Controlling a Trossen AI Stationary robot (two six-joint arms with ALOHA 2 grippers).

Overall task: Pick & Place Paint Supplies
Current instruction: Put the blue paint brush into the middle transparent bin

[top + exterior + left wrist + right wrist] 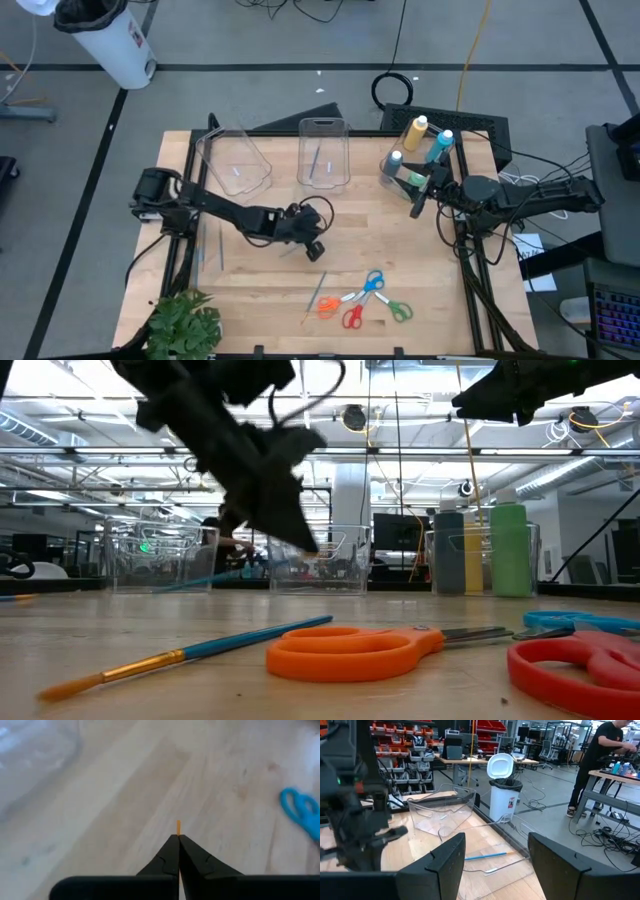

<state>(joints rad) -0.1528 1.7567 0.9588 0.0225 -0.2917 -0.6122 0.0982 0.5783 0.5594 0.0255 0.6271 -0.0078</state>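
My left gripper hangs shut over the middle of the table, above the wood in the low view. A thin orange tip sticks out between its fingertips; I take it for a brush. Another brush, blue with an orange end, lies flat on the table near the front. Beside it lie several scissors: blue, orange, red and green. My right gripper waits open, high at the right by the bottles. My left gripper pinches the thin brush between its two shut fingertips, and its orange end shows past them, its blue handle on their other side. The fingers slant down toward the table. In the low view the brush hangs nearly level, its handle sloping down to the left.
Three clear bins stand along the far edge. The left one is turned at an angle, the middle one holds a blue brush, and the right one holds paint bottles. A leafy plant stands at the near left corner.
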